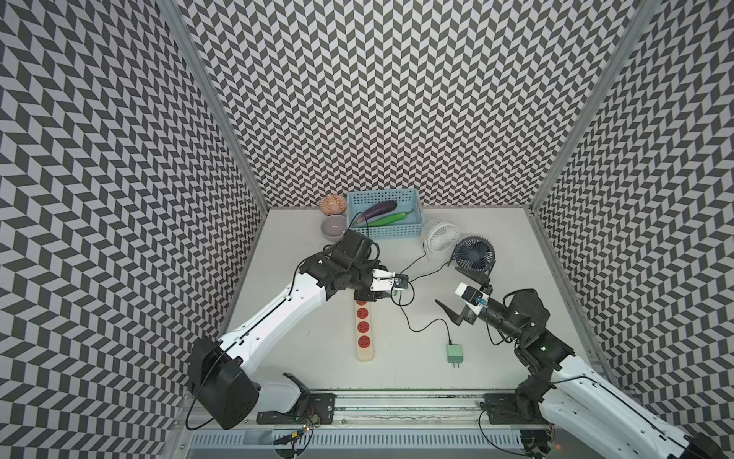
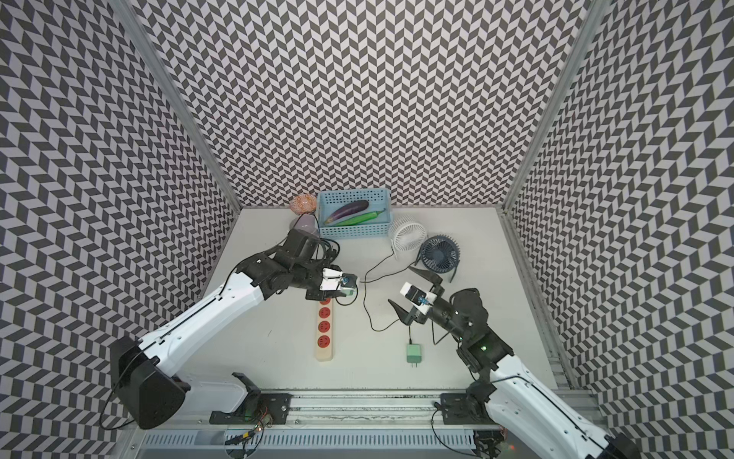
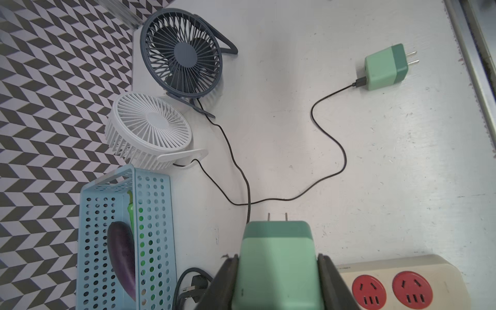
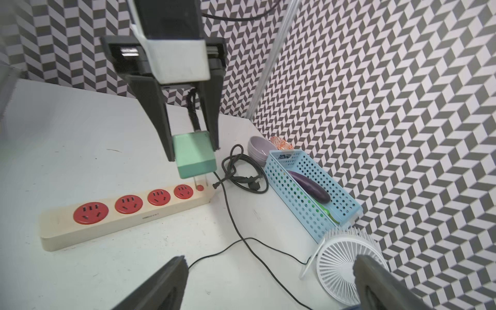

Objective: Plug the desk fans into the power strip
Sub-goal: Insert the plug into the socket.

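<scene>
Far left, two round bowls stand one behind the other: a patterned orange bowl (image 1: 333, 203) and a smooth lilac bowl (image 1: 333, 228). Next, the power strip (image 1: 364, 336): a long cream plastic bar with rounded corners, lying flat on the matte white table (image 1: 317, 349), sockets facing up. I read its long axis as running near to far. The four round red sockets sit in a row, and the end with the orange button (image 4: 200, 187) and the coiled black cord (image 4: 241, 171) points toward the far wall, under the left arm. Behind it, a perforated pale-blue plastic basket (image 1: 383, 232) holds a glossy purple aubergine (image 1: 380, 210) and a long green vegetable (image 1: 391, 218). The left gripper (image 4: 193, 152) is clamped on a blocky mint-green adapter (image 4: 194, 161), whose two metal prongs point down at the strip's button end, beside the farthest socket. Further right I list a white fan (image 1: 439, 233) with a ribbed round grille, a second adapter (image 1: 452, 353) lying flat toward the near edge on a thin black lead, and a navy fan (image 1: 474, 254). The right gripper (image 1: 447, 284) hangs with its jaws spread wide, holding nothing.
</scene>
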